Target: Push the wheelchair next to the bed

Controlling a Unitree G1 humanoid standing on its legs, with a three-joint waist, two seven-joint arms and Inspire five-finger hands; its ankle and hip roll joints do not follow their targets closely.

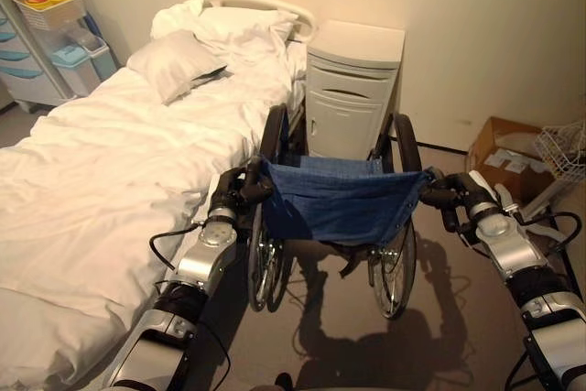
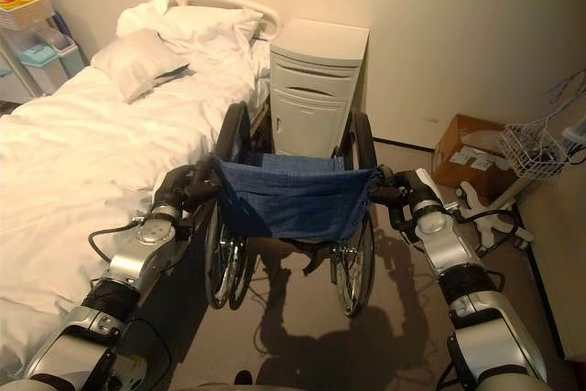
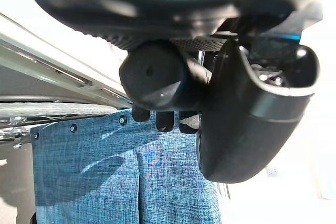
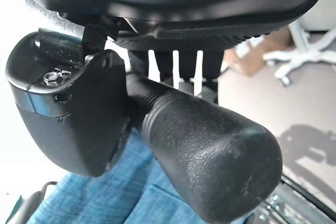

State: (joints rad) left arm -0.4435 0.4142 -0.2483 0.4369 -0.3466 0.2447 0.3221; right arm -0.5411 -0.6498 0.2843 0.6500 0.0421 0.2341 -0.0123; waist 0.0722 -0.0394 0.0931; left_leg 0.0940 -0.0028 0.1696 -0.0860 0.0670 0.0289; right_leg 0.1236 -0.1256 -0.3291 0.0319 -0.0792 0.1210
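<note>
We hold the black-framed wheelchair with its blue fabric backrest [image 1: 341, 199] by both rear push grips: left hand [image 1: 236, 191] and right hand [image 1: 455, 195], fingers curled round them. It stands beside the white-sheeted bed [image 1: 101, 171], facing a white bedside cabinet [image 1: 352, 89]. It should roll easily yet steer heavily. The wrist views show the grip closure.

We are in what looks like a hospital or care room: a bed [image 1: 110, 162] with white sheets and pillows [image 1: 174, 61], a pale bedside cabinet [image 1: 352, 89] against the wall, a wheelchair [image 1: 334, 217] beside the bed, and a medical supply cart [image 1: 41, 34] with coloured drawers in the corner.
</note>
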